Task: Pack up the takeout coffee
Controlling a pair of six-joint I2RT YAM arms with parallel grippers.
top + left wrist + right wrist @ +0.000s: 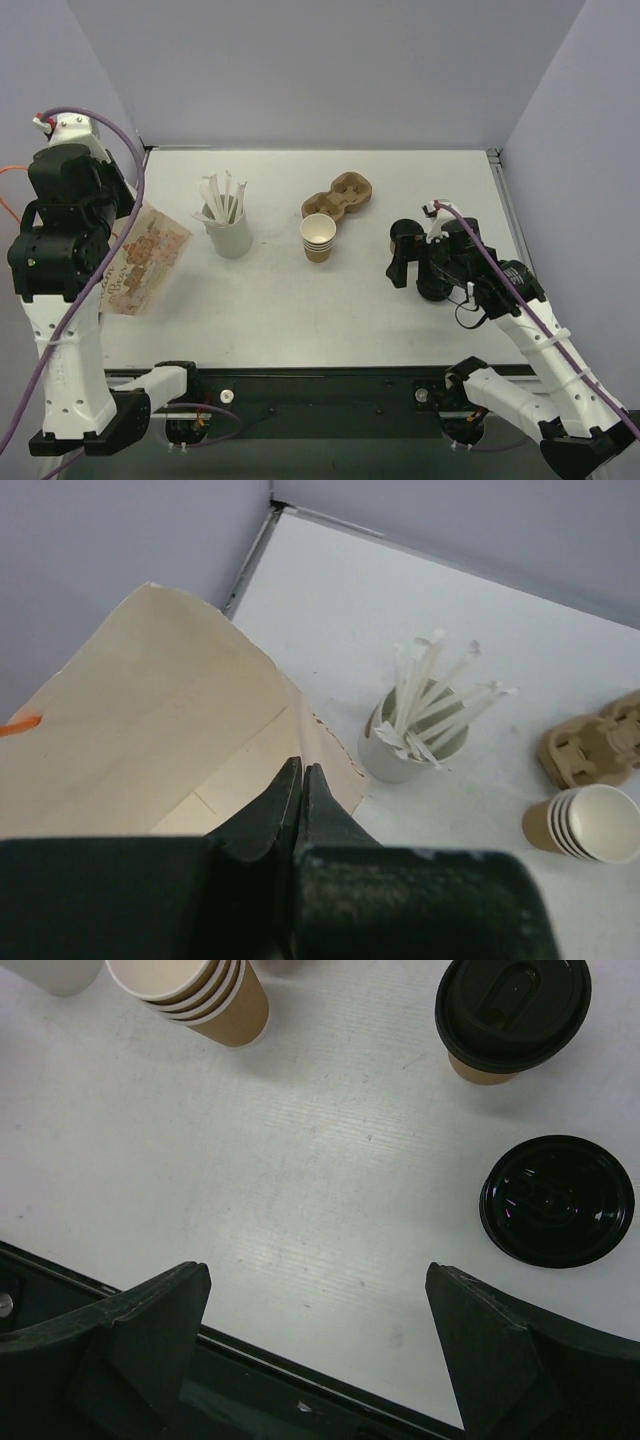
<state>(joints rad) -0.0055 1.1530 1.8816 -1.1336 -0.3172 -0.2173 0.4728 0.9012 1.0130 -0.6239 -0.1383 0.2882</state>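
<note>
- Left end effector: closest to the lens in the left wrist view. Fingers are pressed together, and the near wall of the paper bag looks pinched between them.
- Desk: white, carries everything below.
- Paper bag: printed kraft, at the left edge of the desk beside the left arm. It is tilted, with its pale inside showing in the left wrist view. Judged: the bag is gripped, but nothing shows inside it.
- Right end effector: fingers wide apart and holding nothing. It hangs over bare desk on the right side.
- Pulp cup carrier: toward the far middle of the desk, no cup in it.
- White holder: upright, full of wrapped sticks, just right of the bag.
- Nested cup stack: upright, just in front of the carrier.
- Takeout coffee: tan cup with the black lid on, upright on the desk. It stands ahead and to the right of the right fingers and does not touch them. The right arm partly hides it in the top view. Judged: lidding is done; grasping it, carrying it across and putting it in the bag are not yet done.
- Loose black lid: flat on the desk, near the coffee and apart from it.
</note>
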